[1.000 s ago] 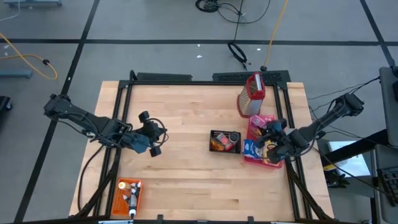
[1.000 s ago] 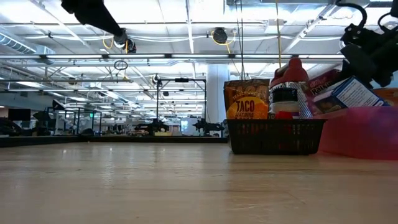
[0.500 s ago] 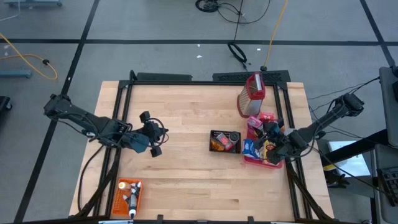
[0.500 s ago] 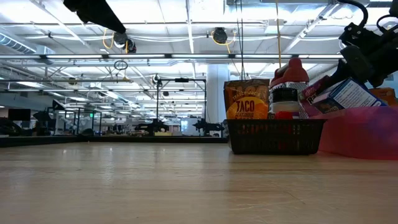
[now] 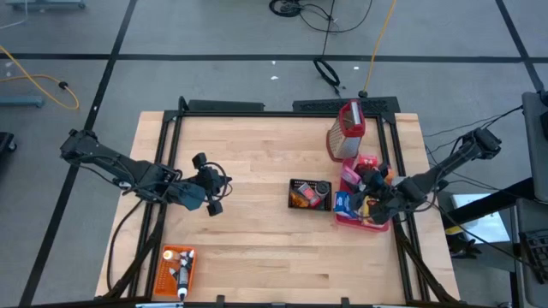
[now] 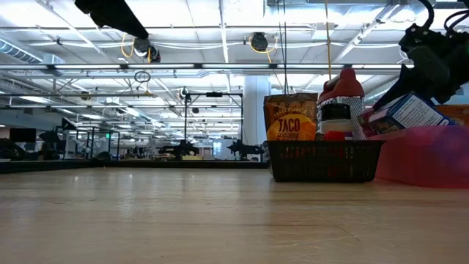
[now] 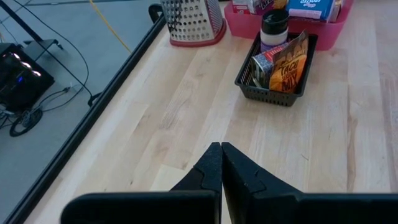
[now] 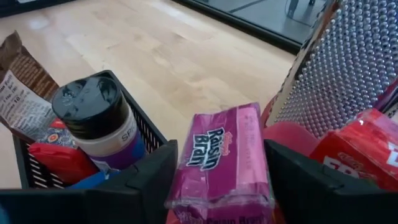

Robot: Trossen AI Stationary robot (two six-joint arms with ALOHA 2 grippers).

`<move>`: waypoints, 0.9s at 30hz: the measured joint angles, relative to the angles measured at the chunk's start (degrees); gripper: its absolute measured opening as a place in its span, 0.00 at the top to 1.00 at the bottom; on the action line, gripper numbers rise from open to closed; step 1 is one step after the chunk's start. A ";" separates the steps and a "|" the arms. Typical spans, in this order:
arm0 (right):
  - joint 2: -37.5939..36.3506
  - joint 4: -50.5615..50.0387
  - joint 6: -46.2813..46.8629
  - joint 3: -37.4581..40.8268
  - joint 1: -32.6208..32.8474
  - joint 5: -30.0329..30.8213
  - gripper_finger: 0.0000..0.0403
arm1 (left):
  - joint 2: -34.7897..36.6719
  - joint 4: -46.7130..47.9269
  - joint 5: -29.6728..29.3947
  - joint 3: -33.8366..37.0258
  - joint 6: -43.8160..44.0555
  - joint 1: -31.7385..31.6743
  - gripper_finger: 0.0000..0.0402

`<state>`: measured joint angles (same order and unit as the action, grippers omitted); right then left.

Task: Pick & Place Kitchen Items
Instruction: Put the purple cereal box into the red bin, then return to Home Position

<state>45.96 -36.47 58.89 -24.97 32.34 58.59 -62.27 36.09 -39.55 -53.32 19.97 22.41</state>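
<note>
Over the pink bin [image 5: 355, 219], the right gripper's [image 8: 214, 165] jaws stand apart flanking a Raisin Bran box [image 8: 221, 155], wooden table [image 5: 248, 162] beneath.

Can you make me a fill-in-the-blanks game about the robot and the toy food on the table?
1. The purple box between the right gripper fingers says Raisin ____.
2. The left gripper is ____.
3. The packet in the black basket says ____.
4. The metal grater has a ____ top.

Missing words: Bran; shut; taco; red
</note>
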 joint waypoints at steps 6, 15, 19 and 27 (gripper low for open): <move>-0.42 0.88 -1.67 0.00 -0.09 -0.39 0.38 | -0.01 -0.28 0.00 0.00 0.00 0.00 0.99; -4.67 3.12 -9.12 0.00 -0.09 -0.43 0.33 | 0.01 -0.32 0.00 0.00 -0.02 0.00 0.99; -7.73 3.78 -12.73 -0.02 -0.09 -0.33 0.33 | 0.00 -0.34 0.00 0.00 -0.02 0.00 0.99; -11.39 13.40 -21.98 -0.04 -0.11 -0.26 0.36 | 0.00 -0.37 0.00 0.00 -0.02 0.01 0.99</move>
<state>34.57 -23.07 36.91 -25.02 32.23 58.33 -62.27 35.72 -39.55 -53.32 19.94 22.42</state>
